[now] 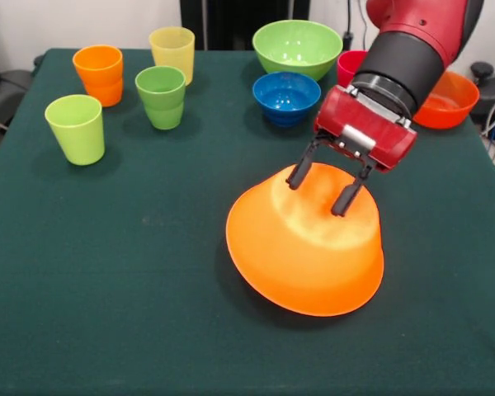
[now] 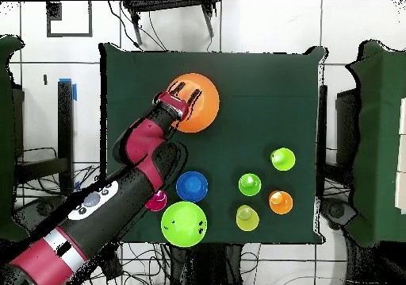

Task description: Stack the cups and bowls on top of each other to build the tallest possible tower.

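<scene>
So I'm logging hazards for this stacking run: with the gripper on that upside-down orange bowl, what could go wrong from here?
1. The large orange bowl lies upside down and looks tilted, one edge lifted; pressure from the gripper might make it slide or flip.
2. The open fingers rest on smooth curved plastic, so a grasp may slip.
3. The blue bowl and red-pink cup sit close by the arm and could get bumped.

Nothing to read here, folks: no lettering, label, brand or number shows on any cup, bowl, the arm or the cloth, in either view
</scene>
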Motion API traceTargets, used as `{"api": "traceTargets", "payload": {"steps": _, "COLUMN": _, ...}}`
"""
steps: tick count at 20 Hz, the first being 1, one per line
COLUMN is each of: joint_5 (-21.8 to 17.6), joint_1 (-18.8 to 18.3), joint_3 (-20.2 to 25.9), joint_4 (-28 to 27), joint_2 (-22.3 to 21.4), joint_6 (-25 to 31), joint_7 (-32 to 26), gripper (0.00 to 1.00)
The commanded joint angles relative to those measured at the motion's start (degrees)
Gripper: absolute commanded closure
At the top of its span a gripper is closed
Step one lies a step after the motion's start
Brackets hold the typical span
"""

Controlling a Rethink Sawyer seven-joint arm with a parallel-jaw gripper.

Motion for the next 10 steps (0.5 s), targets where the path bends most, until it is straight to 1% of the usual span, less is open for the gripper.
{"api": "traceTargets", "payload": {"steps": 1, "joint_5": -10.8, "joint_1": -4.0, "joint_3": 14.8, "joint_4": 3.8, "joint_2": -6.3, "joint_6": 10.3, "joint_7": 0.1, "gripper": 0.0}}
{"api": "traceTargets", "payload": {"steps": 2, "joint_5": -13.2, "joint_1": -6.5, "joint_3": 20.1, "joint_4": 4.9, "joint_2": -9.9, "joint_6": 10.7, "joint_7": 0.3, "gripper": 0.0}}
{"api": "traceTargets", "payload": {"steps": 5, "joint_5": -14.4, "joint_1": -9.1, "joint_3": 26.5, "joint_4": 7.0, "joint_2": -13.6, "joint_6": 10.9, "joint_7": 3.3, "gripper": 0.0}}
{"api": "traceTargets", "payload": {"steps": 7, "joint_5": -15.3, "joint_1": -10.9, "joint_3": 30.2, "joint_4": 8.4, "joint_2": -15.9, "joint_6": 12.3, "joint_7": 3.9, "gripper": 0.0}}
{"api": "traceTargets", "payload": {"steps": 10, "joint_5": -15.0, "joint_1": -11.3, "joint_3": 31.3, "joint_4": 9.0, "joint_2": -17.0, "joint_6": 14.3, "joint_7": 4.6, "gripper": 0.0}}
